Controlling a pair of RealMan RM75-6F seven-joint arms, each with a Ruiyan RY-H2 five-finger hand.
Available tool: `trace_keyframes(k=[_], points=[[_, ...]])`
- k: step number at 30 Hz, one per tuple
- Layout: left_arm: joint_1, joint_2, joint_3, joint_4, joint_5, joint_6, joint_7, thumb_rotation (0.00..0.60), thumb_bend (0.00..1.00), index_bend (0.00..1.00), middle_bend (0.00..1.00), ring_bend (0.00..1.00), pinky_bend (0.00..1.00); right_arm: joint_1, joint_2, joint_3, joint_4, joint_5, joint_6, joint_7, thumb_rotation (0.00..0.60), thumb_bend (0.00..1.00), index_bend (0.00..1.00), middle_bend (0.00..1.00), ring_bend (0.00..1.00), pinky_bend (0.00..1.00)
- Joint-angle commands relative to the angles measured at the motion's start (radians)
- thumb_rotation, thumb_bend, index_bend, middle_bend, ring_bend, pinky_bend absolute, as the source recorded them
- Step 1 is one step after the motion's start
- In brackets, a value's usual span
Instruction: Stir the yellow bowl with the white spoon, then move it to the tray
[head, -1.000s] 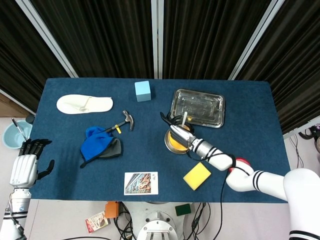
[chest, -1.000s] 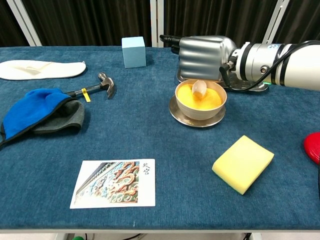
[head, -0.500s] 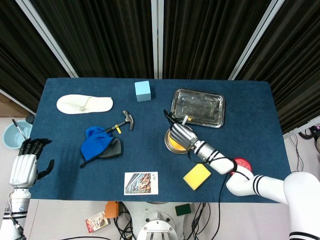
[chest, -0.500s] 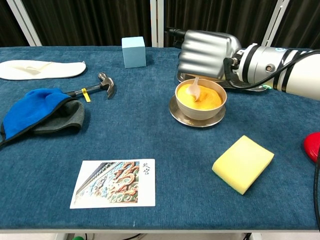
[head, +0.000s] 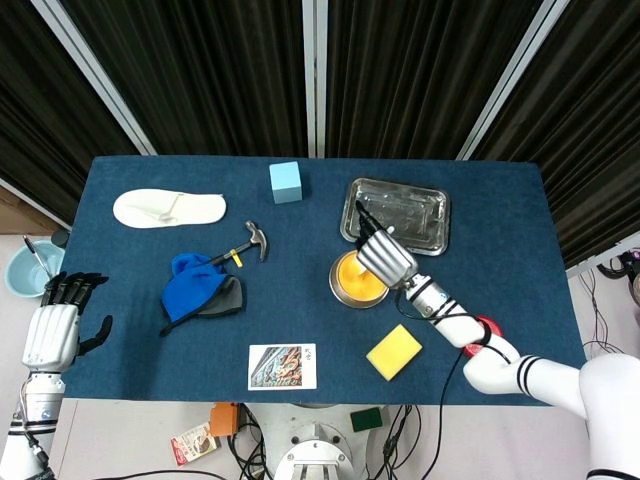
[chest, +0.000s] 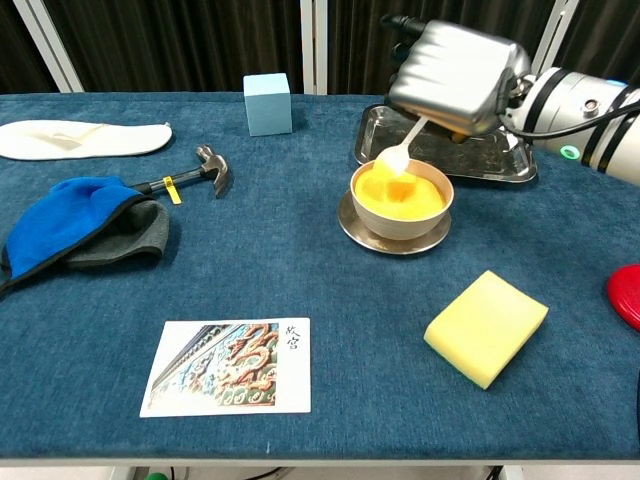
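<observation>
White spoon (chest: 397, 155), gripped by the right hand (chest: 455, 75), hangs tilted above the yellow bowl (chest: 401, 197).

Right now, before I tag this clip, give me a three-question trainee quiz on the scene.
1. True or false: the spoon is lying flat in the tray.
2. Which hand holds the spoon? A) left hand B) right hand C) neither
3. Fill in: the bowl stands on a ____, beside the tray.

Key: 1. False: the right hand holds it tilted, with its tip over the bowl's far rim. 2. B; the left hand hangs off the table's edge, holding nothing. 3. saucer.
</observation>
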Motion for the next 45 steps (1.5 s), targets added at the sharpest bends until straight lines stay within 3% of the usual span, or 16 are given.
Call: trace_keyframes(k=[1,7,11,17,32,45], points=[[-0.004,0.006,-0.003,-0.011,0.001,-0.001,0.010,0.600,0.35,0.23,0.19,0.14,0.08,-0.017,0.019,0.004,-0.011,-0.002,0.020,0.030,0.600,0.48,0.73,0.46,0.22,0.03],[-0.014,0.008,-0.007,-0.031,0.004,-0.007,0.031,0.600,0.35,0.23,0.19,0.14,0.08,-0.009,0.053,-0.011,-0.013,-0.040,0.014,-0.002,0.600,0.48,0.73,0.46,0.23,0.03],[-0.016,0.002,-0.008,-0.034,0.005,-0.005,0.034,0.600,0.35,0.23,0.19,0.14,0.08,0.039,0.077,-0.051,0.008,-0.150,-0.010,-0.125,0.600,0.48,0.73,0.46,0.23,0.01],[-0.010,-0.007,0.000,-0.026,0.004,-0.004,0.026,0.600,0.35,0.23,0.19,0.14,0.08,0.094,0.097,-0.063,-0.034,-0.217,-0.085,-0.284,0.600,0.49,0.73,0.44,0.23,0.00],[0.012,-0.040,0.012,0.025,-0.002,0.012,-0.019,0.600,0.35,0.23,0.19,0.14,0.08,0.152,0.155,0.008,-0.173,-0.104,-0.292,-0.586,0.600,0.49,0.70,0.38,0.13,0.00],[0.015,-0.060,0.008,0.049,-0.009,0.012,-0.030,0.600,0.35,0.24,0.19,0.14,0.08,0.161,0.138,0.022,-0.183,-0.017,-0.320,-0.726,0.600,0.49,0.70,0.38,0.13,0.00]])
